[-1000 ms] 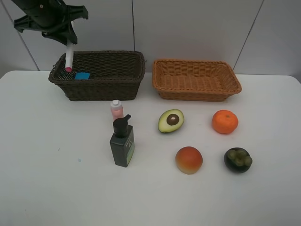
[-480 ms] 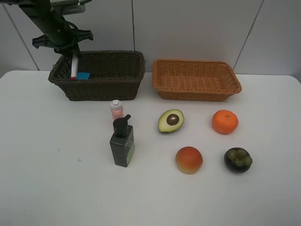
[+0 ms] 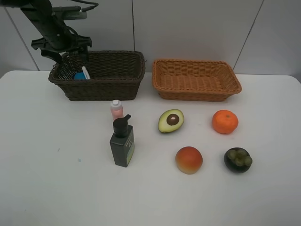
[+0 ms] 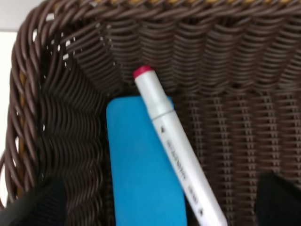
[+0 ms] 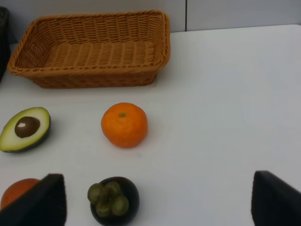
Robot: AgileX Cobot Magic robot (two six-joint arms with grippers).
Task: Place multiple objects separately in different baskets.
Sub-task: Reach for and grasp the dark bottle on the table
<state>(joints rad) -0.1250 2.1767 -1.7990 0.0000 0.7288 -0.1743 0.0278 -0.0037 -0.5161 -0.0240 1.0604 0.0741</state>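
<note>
The white pink-tipped marker (image 4: 174, 146) lies loose in the dark brown basket (image 3: 99, 89), slanted over the blue eraser (image 4: 136, 174). My left gripper (image 3: 66, 51) hovers open over that basket's left end, nothing between its fingers (image 4: 40, 207). On the table stand the small pink bottle (image 3: 116, 109) and the dark green pump bottle (image 3: 122, 143). The avocado half (image 3: 171, 120), orange (image 3: 225, 121), peach (image 3: 188, 159) and mangosteen (image 3: 238, 160) lie to the right. My right gripper (image 5: 160, 202) is open above the fruit, out of the exterior high view. The light tan basket (image 3: 197, 94) holds nothing.
The two baskets sit side by side at the back of the white table (image 3: 56, 179), against a white panelled wall. The bottles stand close together just in front of the dark basket.
My left gripper lowered the marker into the dark basket and opened. The marker now lies on the eraser. The fruit, bottles and right arm have not moved.
</note>
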